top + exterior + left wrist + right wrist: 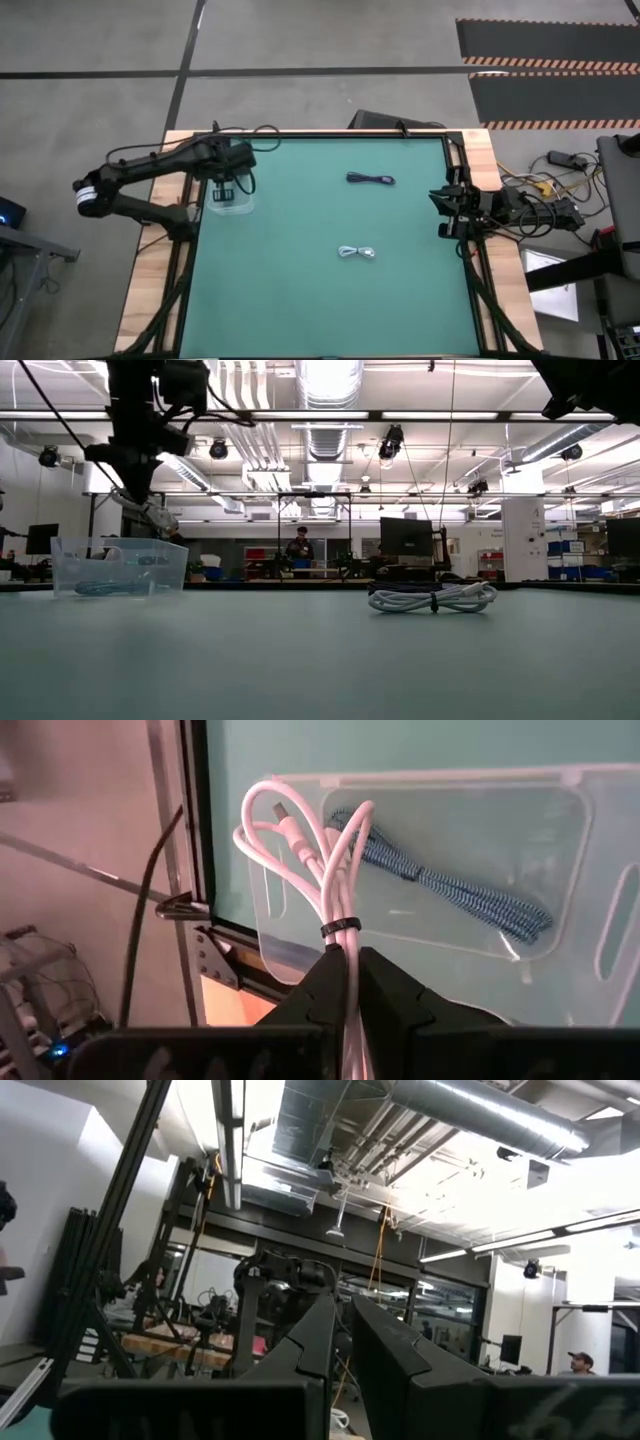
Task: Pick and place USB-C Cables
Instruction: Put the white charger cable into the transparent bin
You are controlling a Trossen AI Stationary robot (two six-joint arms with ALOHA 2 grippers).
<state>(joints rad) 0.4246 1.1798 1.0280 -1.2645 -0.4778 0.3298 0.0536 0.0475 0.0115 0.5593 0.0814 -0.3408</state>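
Observation:
My left gripper is shut on the white cable and hangs over a clear plastic container near the table's far left corner. The blue-and-white braided cable lies on the container's floor. In the low view the gripper is above the container. The black cable lies flat on the mat toward the far side. The pale silvery-blue cable lies near the middle, also seen in the low view. My right gripper waits at the table's right edge, shut and pointing upward. My left gripper pinches the white cable's bundle between its two fingers, just behind the black tie. The fingers come from above, pointing down, along the bundle. The cable is lifted clear; its looped end and a plug hang below the fingertips over the container.
The green mat has a black frame, with wooden table edges on both sides. The container stands close to the mat's left border. Wires and boxes lie beyond the right edge. People show far off in the room.

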